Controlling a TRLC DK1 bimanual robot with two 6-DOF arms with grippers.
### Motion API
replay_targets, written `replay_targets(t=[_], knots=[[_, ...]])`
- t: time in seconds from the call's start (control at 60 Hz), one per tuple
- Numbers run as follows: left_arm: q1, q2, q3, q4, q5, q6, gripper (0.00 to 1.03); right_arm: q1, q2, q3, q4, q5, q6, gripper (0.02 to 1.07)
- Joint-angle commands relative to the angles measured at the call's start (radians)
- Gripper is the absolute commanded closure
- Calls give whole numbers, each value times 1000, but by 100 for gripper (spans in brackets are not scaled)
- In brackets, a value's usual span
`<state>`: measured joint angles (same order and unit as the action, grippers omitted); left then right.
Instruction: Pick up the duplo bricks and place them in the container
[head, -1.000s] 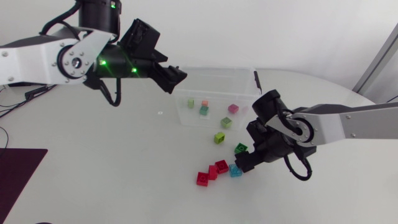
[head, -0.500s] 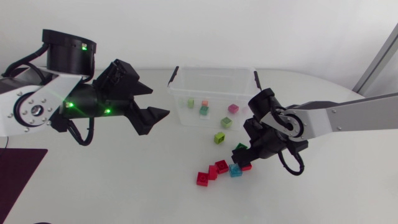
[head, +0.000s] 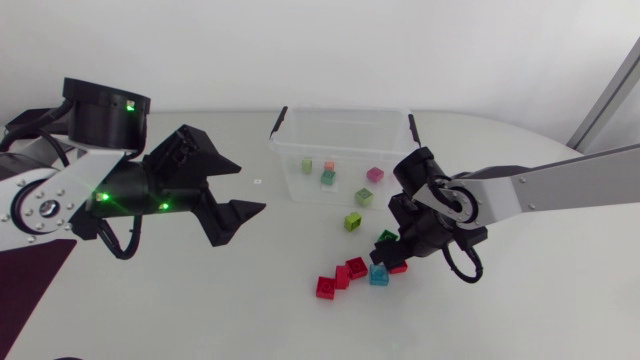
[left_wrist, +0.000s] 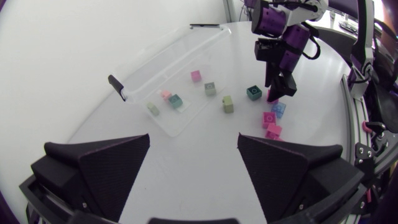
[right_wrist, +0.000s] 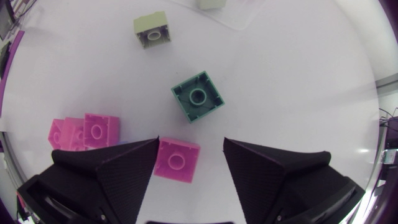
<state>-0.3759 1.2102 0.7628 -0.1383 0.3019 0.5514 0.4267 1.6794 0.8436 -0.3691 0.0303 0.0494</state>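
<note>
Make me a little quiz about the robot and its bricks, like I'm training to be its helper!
1. True or false: the left claw holds something.
2. Pick one: the brick between the right claw's open fingers is A) red, B) blue, C) yellow.
3. Fill the gap: the dark green brick lies ___ the clear container.

Key: 1 false, it is open and empty. 2 A. 3 outside.

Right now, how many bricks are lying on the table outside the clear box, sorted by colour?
Red bricks: 4
Light green brick: 1
Dark green brick: 1
Blue brick: 1
Total: 7
</note>
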Motion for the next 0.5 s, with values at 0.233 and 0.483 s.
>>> replay_targets(t=[0.233,0.483], knots=[[-44,40,-72,-55,8,62,5,-13,-14,-31,-7,13,7,75],[-106,140,-86,-124,91,176,5,-74,-184,3,-113,11,-33,76]])
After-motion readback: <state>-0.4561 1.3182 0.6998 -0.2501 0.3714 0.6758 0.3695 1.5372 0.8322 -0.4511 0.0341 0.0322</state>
